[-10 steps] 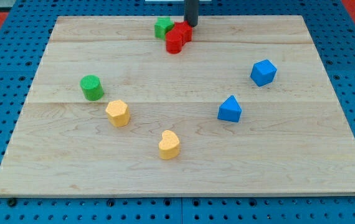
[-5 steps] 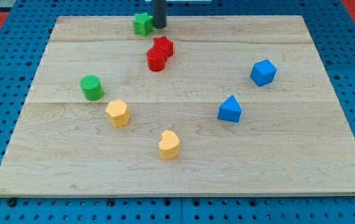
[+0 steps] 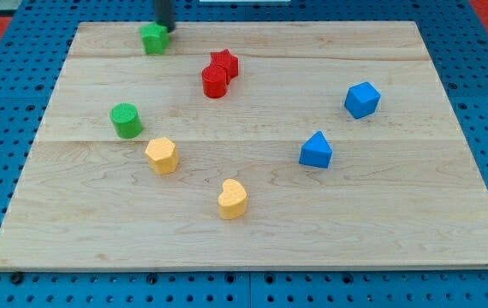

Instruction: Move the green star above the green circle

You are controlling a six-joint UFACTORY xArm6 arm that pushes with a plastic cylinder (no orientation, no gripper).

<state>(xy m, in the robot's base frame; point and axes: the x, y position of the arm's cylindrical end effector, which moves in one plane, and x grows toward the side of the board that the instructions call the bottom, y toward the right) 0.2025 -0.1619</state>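
The green star (image 3: 153,38) lies near the top edge of the wooden board (image 3: 252,248), left of centre. The green circle (image 3: 126,120), a short cylinder, stands lower down at the view's left. The star is above the circle and a little to its right. My tip (image 3: 165,28) is at the top edge, touching the star's upper right side.
A red star (image 3: 225,62) and a red cylinder (image 3: 214,82) touch each other right of the green star. A yellow hexagon (image 3: 162,156) sits just below the green circle. A yellow heart (image 3: 233,198), blue triangle (image 3: 316,150) and blue cube (image 3: 362,99) lie elsewhere.
My tip has slid left along the top edge, pushing the green star left away from the red blocks. The red pair shifted slightly down-left early on, then stayed still.
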